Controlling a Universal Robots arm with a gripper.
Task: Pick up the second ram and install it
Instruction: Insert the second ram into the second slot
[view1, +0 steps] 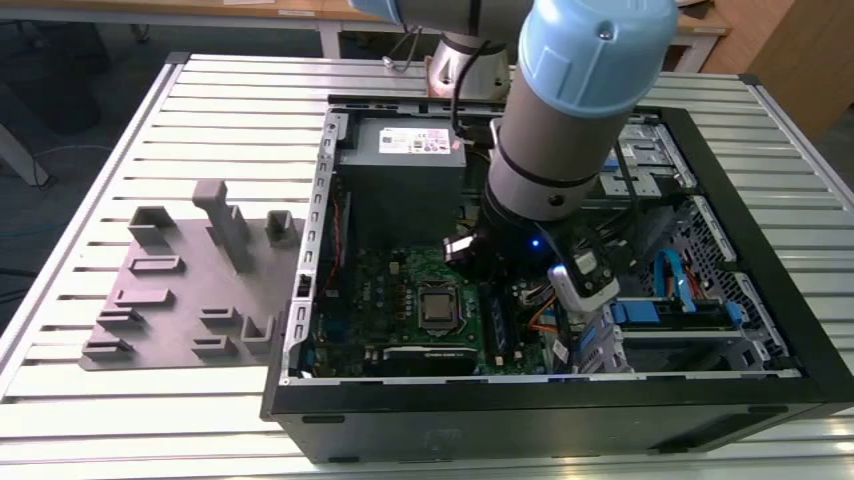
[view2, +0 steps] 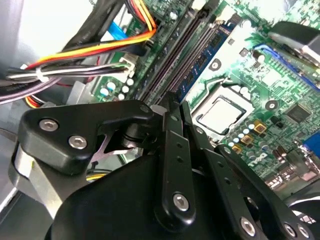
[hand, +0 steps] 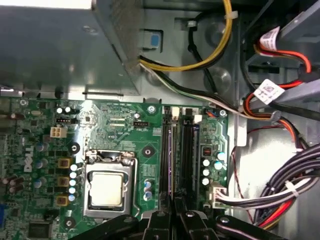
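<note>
Second wrist view: tool (view2: 172, 102) over memory slots (view2: 175, 60), ram indistinct.

You have one arm (view1: 574, 120) working over one open case (view1: 747, 250) on one slatted table (view1: 200, 110). Count one motherboard (hand: 115, 130), one processor (hand: 106, 189), one power supply (view1: 400, 160), and one grey fixture tray (view1: 187, 290) beside the case.
</note>
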